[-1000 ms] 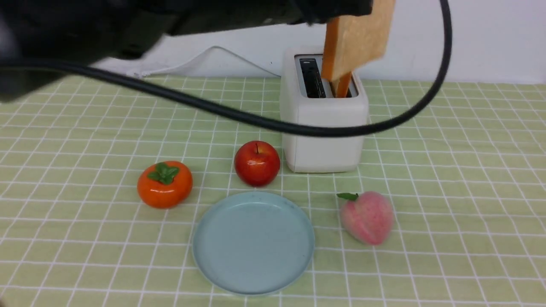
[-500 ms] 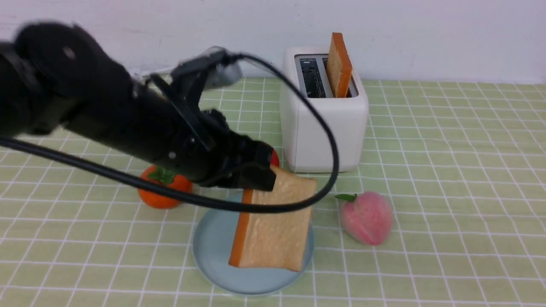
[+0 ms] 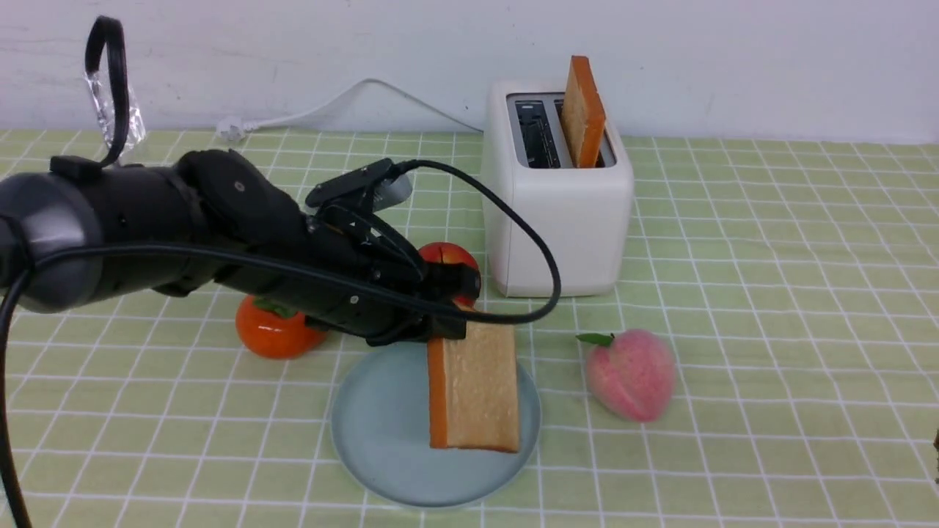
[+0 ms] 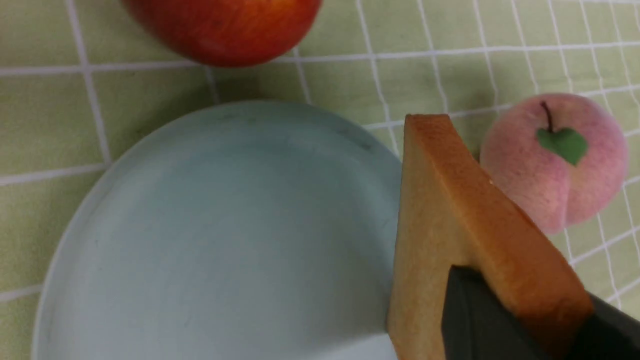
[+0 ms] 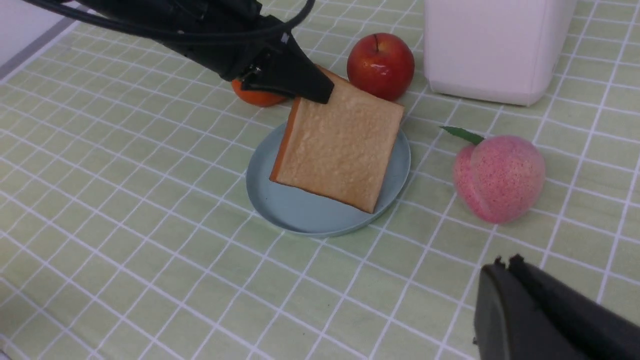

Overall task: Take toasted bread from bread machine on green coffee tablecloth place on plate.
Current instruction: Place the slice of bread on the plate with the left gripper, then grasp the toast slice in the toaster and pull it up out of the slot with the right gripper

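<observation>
My left gripper [image 3: 449, 324] is shut on the top corner of one toasted bread slice [image 3: 475, 389]. The slice hangs tilted over the pale blue plate [image 3: 381, 440], and its lower edge looks to rest on the plate's right half. In the left wrist view the dark fingers [image 4: 480, 325] pinch the slice [image 4: 450, 210] above the plate [image 4: 225, 225]. A second slice [image 3: 583, 110] stands in the right slot of the white bread machine [image 3: 557, 220] on the green coffee tablecloth [image 3: 770, 293]. My right gripper [image 5: 505, 262] is shut and empty, high over the cloth in front of the peach.
A red apple [image 3: 447, 253] sits just behind the plate, partly hidden by my left arm. An orange persimmon [image 3: 275, 334] lies to the plate's left, a pink peach [image 3: 631, 374] to its right. The white power cord [image 3: 352, 95] runs along the back wall.
My left arm came down from above the bread machine to the plate with the slice. Over the last half second the slice dropped lower and turned more edge-on.
</observation>
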`<state>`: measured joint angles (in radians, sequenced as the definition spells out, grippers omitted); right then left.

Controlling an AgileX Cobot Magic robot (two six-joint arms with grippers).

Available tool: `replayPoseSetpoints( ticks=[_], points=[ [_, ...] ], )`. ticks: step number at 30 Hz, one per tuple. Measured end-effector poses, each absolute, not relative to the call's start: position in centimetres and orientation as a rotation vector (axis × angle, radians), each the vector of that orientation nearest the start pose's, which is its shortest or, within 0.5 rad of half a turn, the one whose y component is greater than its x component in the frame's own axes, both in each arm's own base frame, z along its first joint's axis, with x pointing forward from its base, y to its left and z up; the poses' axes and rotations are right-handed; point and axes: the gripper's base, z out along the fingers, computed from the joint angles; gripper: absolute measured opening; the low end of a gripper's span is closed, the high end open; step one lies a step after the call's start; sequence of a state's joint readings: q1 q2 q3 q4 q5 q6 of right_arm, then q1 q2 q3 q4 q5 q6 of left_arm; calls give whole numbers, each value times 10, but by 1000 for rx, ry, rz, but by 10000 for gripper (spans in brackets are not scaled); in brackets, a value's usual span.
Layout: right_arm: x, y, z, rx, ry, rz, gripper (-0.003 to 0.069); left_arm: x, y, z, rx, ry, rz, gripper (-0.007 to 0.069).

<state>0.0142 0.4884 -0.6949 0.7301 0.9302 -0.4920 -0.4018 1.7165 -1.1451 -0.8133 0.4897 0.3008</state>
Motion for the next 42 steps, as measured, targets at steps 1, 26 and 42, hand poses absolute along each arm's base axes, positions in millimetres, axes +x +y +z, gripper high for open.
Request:
replayPoseSetpoints(
  ticks=[1,26,42],
  points=[
    [69,50,347,-362,1997,588,-10,327,-173,236,114,2499,-789,114],
    [67,55,350,-418,1953,640,-1,287,-136,280,148,2641,-446,578],
    [134,57,354,-348,2144,734,-1,154,-81,377,278,2163,-542,-13]
  ],
)
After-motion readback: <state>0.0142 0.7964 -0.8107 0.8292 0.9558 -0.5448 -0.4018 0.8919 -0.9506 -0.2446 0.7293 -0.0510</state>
